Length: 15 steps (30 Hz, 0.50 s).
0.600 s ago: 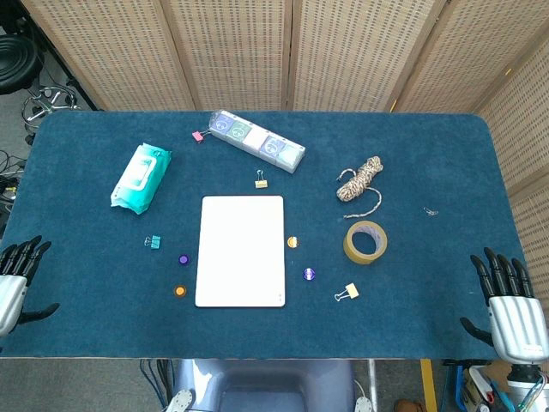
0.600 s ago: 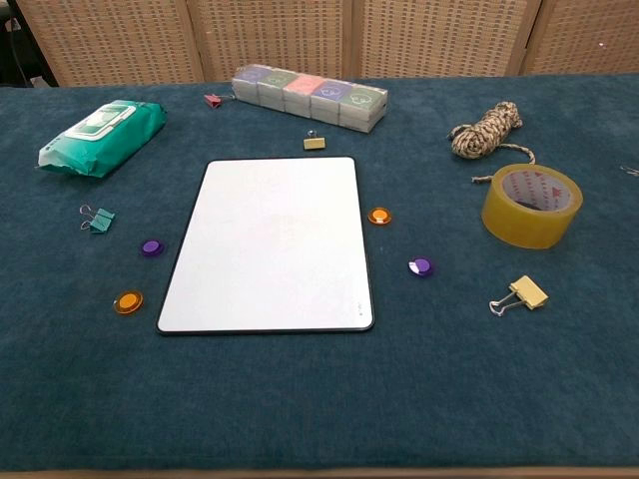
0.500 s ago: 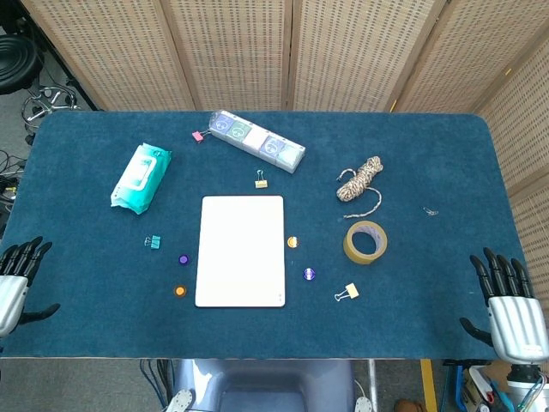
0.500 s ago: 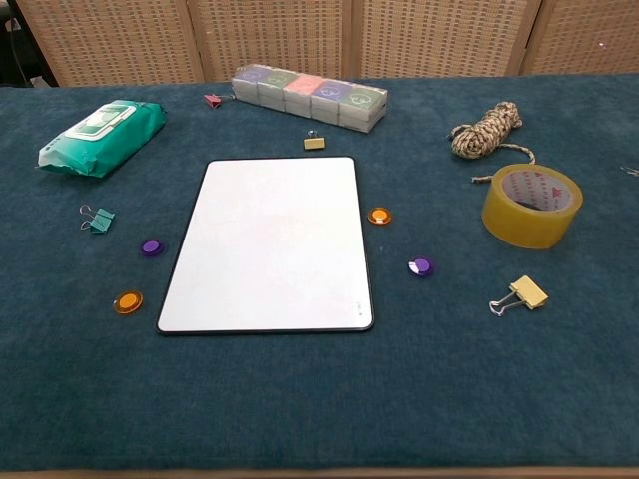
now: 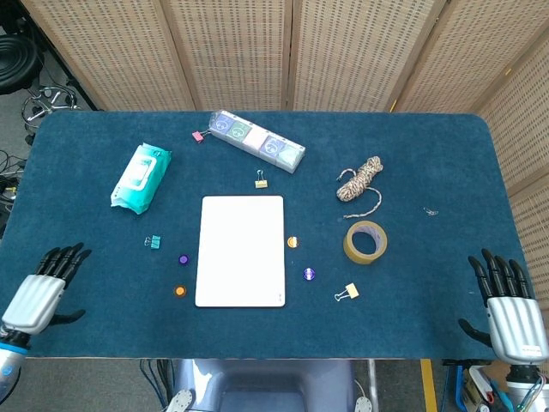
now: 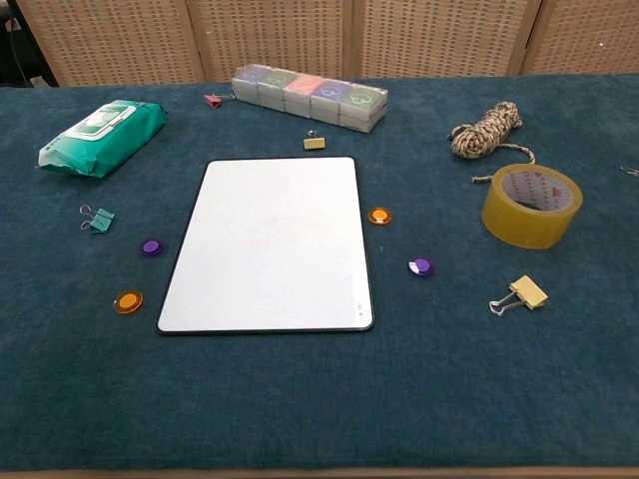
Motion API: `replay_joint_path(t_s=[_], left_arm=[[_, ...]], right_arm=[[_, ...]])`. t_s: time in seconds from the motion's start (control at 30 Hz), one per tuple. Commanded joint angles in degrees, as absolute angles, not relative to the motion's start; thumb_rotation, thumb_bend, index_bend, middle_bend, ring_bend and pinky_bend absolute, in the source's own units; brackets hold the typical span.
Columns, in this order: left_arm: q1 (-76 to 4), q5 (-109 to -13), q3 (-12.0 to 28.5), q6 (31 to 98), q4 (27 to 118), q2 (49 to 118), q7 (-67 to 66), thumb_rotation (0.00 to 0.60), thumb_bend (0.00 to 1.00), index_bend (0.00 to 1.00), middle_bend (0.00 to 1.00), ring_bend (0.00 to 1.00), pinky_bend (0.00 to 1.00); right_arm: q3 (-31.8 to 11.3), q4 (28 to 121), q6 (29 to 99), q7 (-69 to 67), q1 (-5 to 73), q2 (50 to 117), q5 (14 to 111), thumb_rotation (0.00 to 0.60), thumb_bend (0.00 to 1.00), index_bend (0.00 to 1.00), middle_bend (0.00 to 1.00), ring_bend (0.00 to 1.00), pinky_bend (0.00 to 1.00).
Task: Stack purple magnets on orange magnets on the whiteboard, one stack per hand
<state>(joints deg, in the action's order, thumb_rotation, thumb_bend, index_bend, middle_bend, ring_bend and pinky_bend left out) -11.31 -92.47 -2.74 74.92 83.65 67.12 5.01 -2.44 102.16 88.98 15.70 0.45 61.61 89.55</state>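
The setting was a robot test lab: blue-carpeted table (image 5: pixel 429 154), wicker screens (image 5: pixel 240 51), loose cables (image 5: pixel 47 99).

The left hand (image 5: pixel 41 290) sits at eight o'clock, fingers spread, holding nothing. The right hand (image 5: pixel 506 306) at four o'clock does likewise.

We see the whiteboard (image 6: pixel 268 242) lying flat in the middle of the table, a white rectangle with a thin dark rim and rounded corners, its surface bare. To its left lie a purple magnet (image 6: pixel 152 247) and, nearer the front edge, an orange magnet (image 6: pixel 128 301), both small round discs just off the board. To its right an orange magnet (image 6: pixel 378 216) sits just beside the rim, and a second purple magnet (image 6: pixel 420 266) lies a little further out and nearer us.
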Motion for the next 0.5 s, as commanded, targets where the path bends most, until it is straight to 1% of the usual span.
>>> replay_joint_path(t_s=[0.03, 0.13, 0.2, 0.4, 0.5], left_arm=[[-13.3, -92.2, -2.5, 72.1, 85.5, 68.3, 2.9, 0.600, 0.12, 0.19, 0.00, 0.00, 0.00], [-15.4, -90.2, -1.5, 68.3, 87.3, 70.4, -0.9, 0.600, 0.15, 0.26, 0.00, 0.00, 0.00], [-16.5, -88.8, -1.0, 66.3, 88.2, 71.9, -3.0, 0.600, 0.18, 0.28, 0.00, 0.00, 0.00], [-18.1, -85.1, 0.1, 63.3, 90.2, 74.3, -8.7, 0.600, 0.23, 0.33, 0.00, 0.00, 0.00], [-19.0, -83.5, 0.5, 61.9, 91.2, 75.9, -12.0, 0.600, 0.24, 0.36, 0.00, 0.00, 0.00]], right_arm=[[-2.4, 102.2, 88.7, 15.6, 0.5, 61.5, 89.3, 0.600, 0.00, 0.00, 0.00, 0.00, 0.00], [-2.5, 102.3, 88.6, 15.2, 0.6, 61.4, 89.1, 0.600, 0.00, 0.00, 0.00, 0.00, 0.00], [-2.5, 102.3, 88.6, 15.0, 0.5, 61.3, 89.1, 0.600, 0.00, 0.00, 0.00, 0.00, 0.00], [-2.6, 102.2, 88.5, 14.5, 0.6, 61.0, 88.7, 0.600, 0.00, 0.00, 0.00, 0.00, 0.00], [-2.7, 102.3, 88.3, 14.2, 0.7, 60.9, 88.6, 0.600, 0.00, 0.00, 0.00, 0.00, 0.00]])
